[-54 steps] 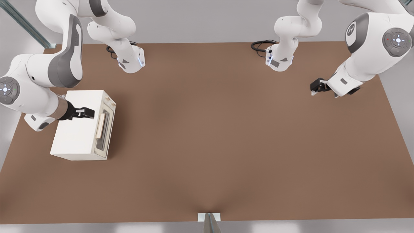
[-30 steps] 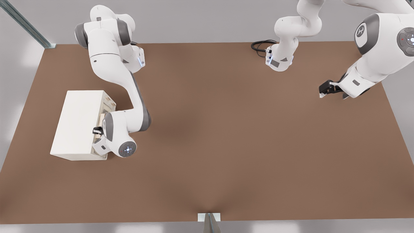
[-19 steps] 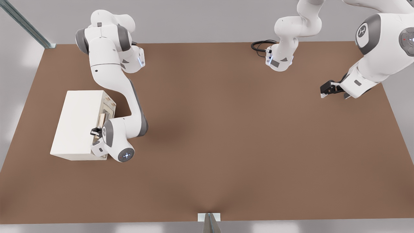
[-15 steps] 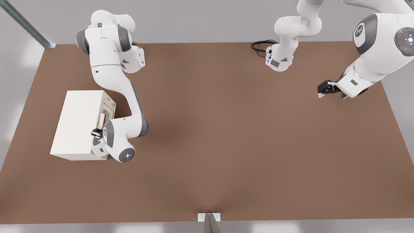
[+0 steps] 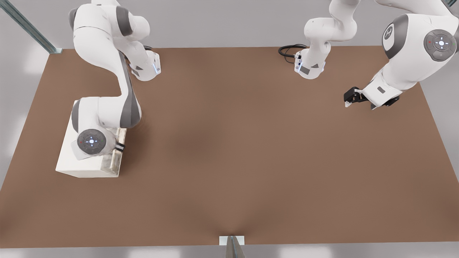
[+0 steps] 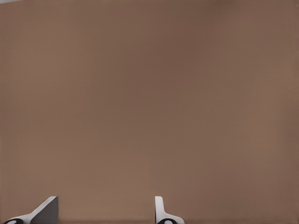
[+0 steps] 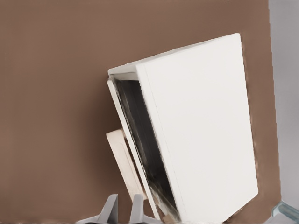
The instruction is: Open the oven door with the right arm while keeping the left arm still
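The small white box oven (image 5: 77, 168) stands at the front view's left, largely covered by the right arm (image 5: 104, 113), which bends over its top. The oven door (image 5: 114, 163) faces the table's middle and stands ajar at the oven's front. In the right wrist view the oven's dark inside and the door's pale beige bar handle (image 7: 122, 158) show. My gripper (image 5: 120, 147) (image 7: 124, 211) sits at the handle's end, its fingers nearly together on it. The left arm (image 5: 405, 61) hangs at the front view's right, above bare table.
The brown table (image 5: 236, 150) spreads wide between the two arm bases (image 5: 145, 68) (image 5: 310, 66). A black cable loop (image 5: 288, 50) lies at the far edge. A small metal bracket (image 5: 232, 242) marks the near edge. The oven stands close to the table's edge at the front view's left.
The right arm's forearm and wrist have swung from the table side of the door to above the oven, while the gripper stays at the handle. The left arm's gripper has drifted slightly.
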Action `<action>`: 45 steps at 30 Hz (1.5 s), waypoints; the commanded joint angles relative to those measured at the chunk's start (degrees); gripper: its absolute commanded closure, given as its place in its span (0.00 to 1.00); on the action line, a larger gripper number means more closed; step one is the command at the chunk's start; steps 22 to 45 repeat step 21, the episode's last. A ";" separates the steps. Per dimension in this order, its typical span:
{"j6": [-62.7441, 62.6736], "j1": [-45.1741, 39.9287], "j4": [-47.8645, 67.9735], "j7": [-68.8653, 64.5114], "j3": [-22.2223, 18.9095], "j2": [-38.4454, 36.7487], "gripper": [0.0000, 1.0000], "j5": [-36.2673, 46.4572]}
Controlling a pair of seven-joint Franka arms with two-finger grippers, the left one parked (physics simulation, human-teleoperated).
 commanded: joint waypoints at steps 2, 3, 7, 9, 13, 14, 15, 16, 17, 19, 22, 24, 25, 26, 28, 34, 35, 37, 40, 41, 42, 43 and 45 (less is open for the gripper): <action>1.93 -5.07 -2.69 -33.29 -0.02 -9.19 0.00 13.63; 3.41 -5.07 -2.60 -32.51 0.42 -10.94 0.00 12.84; 5.71 -5.16 -2.69 -32.77 0.51 -12.18 0.00 12.22; 5.71 -5.33 -2.69 -32.59 0.51 -12.18 0.00 12.22; 5.71 -5.60 -2.69 -32.50 0.33 -12.18 0.00 11.52; 5.71 -5.60 -2.69 -32.50 0.33 -12.18 0.00 11.35; 5.71 -5.60 -2.69 -32.50 0.33 -12.18 0.00 11.35; 5.71 -5.60 -2.69 -32.50 0.33 -12.18 0.00 11.35; 5.71 -5.60 -2.69 -32.50 0.33 -12.18 0.00 11.35; 5.71 -5.60 -2.69 -32.59 0.33 -12.18 0.00 11.35; 5.71 -5.60 -2.78 -32.59 0.24 -12.18 0.00 11.35; 5.71 -5.60 -2.78 -32.59 0.24 -12.18 0.00 11.35; 5.71 -5.60 -2.78 -32.59 0.24 -12.18 0.00 11.35; 5.71 -5.60 -2.78 -32.59 0.24 -12.18 0.00 11.35; 5.71 -5.60 -2.78 -32.59 0.24 -12.18 0.00 11.35; 5.71 -5.60 -2.78 -32.59 0.24 -12.18 0.00 11.35; 5.71 -5.60 -2.78 -32.59 0.24 -12.18 0.00 11.35; 5.71 -5.60 -2.78 -32.59 0.24 -12.18 0.00 11.35; 5.71 -5.60 -2.78 -32.59 0.24 -12.18 0.00 11.35; 5.71 -5.60 -2.78 -32.59 0.24 -12.18 0.00 11.35; 5.71 -5.60 -2.78 -32.59 0.24 -12.18 0.00 11.35; 5.71 -5.60 -2.78 -32.59 0.24 -12.18 0.00 11.35; 5.71 -5.60 -2.78 -32.59 0.24 -12.18 0.00 11.35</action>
